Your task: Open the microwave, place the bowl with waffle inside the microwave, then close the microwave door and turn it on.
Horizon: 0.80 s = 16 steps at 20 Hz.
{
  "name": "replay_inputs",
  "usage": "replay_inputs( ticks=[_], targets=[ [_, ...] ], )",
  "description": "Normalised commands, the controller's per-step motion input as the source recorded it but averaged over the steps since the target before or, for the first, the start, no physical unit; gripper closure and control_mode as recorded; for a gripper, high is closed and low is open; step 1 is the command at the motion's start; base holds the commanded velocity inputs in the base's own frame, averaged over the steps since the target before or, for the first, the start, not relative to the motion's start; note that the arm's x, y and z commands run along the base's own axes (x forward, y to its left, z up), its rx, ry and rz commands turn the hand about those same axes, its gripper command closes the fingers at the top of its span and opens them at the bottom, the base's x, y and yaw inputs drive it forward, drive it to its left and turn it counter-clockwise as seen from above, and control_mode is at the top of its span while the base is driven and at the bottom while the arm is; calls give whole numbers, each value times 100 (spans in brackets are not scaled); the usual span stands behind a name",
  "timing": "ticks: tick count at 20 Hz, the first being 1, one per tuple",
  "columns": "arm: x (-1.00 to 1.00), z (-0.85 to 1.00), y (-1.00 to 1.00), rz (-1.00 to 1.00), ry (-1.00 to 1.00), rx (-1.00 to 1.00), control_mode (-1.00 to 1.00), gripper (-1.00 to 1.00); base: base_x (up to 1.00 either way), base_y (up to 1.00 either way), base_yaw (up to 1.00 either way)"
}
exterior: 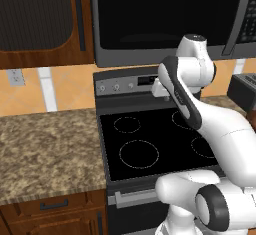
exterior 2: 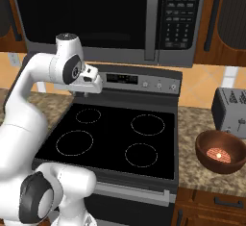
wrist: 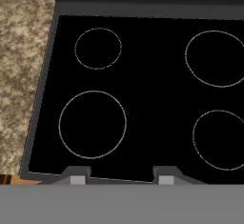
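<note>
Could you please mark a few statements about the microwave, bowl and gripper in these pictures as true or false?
1. The microwave door is shut. True.
2. The bowl sits on the stove's glass top. False: it rests on the counter right of the stove, in front of the toaster.
3. A waffle lies in the bowl. True.
4. The gripper holds the bowl. False: its jaws are open and empty above the stove.
</note>
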Motion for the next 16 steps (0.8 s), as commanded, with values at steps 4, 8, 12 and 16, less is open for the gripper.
replay_inputs(
  ticks=[4,8,12,16],
  targets=[
    [-36,10,0,0,-16,0,-100,-100,0,0,0],
    [-77,60,-1,0,-74,0,-100,-100,0,0,0],
    [-68,53,-31,2,-89,-2,-100,-100,0,0,0],
    [2,0,-33,0,-14,-3,-100,-100,0,0,0]
  ],
)
